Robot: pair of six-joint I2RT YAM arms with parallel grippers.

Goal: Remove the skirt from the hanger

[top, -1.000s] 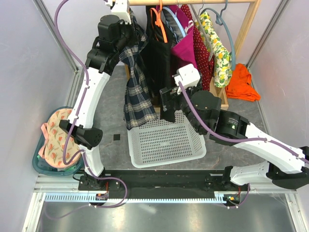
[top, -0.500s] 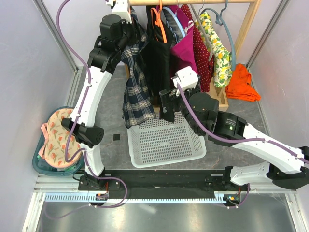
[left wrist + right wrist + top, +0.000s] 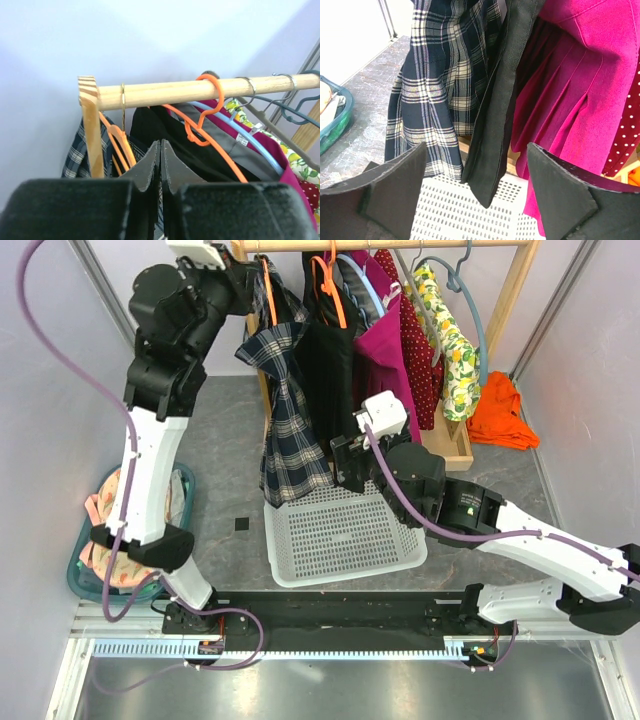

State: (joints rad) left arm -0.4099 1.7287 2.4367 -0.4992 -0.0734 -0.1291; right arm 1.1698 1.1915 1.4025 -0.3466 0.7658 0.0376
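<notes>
The plaid skirt [image 3: 290, 415] is seen hanging at the left end of the wooden rod [image 3: 200, 90], carried on an orange hanger [image 3: 117, 142], and in the top view its hem is brought down to the far left corner of the white basket [image 3: 345, 575]. Its upper part is seen there to the right of the left arm [image 3: 165, 360], but how it is fastened to the hanger cannot be made out. From the left wrist only a narrow strip of plaid is shown beside the rack's upright post [image 3: 91, 130]. The left gripper [image 3: 160, 145] is held just under the rod, its fingers pressed flat together with nothing seen between them. Whether their tips touch any cloth cannot be told. The right gripper [image 3: 475, 150] is held with its fingers spread wide and gripping nothing, pointed at the hem of a black garment [image 3: 495, 100] that is hung between the plaid skirt and a magenta skirt [image 3: 570, 100], with the basket's perforated floor seen below. A floral garment [image 3: 100, 530] is heaped in a teal tub [image 3: 75, 575] at the left, partly covered by the left arm. An orange cloth [image 3: 500, 410] is laid on the floor at the far right
</notes>
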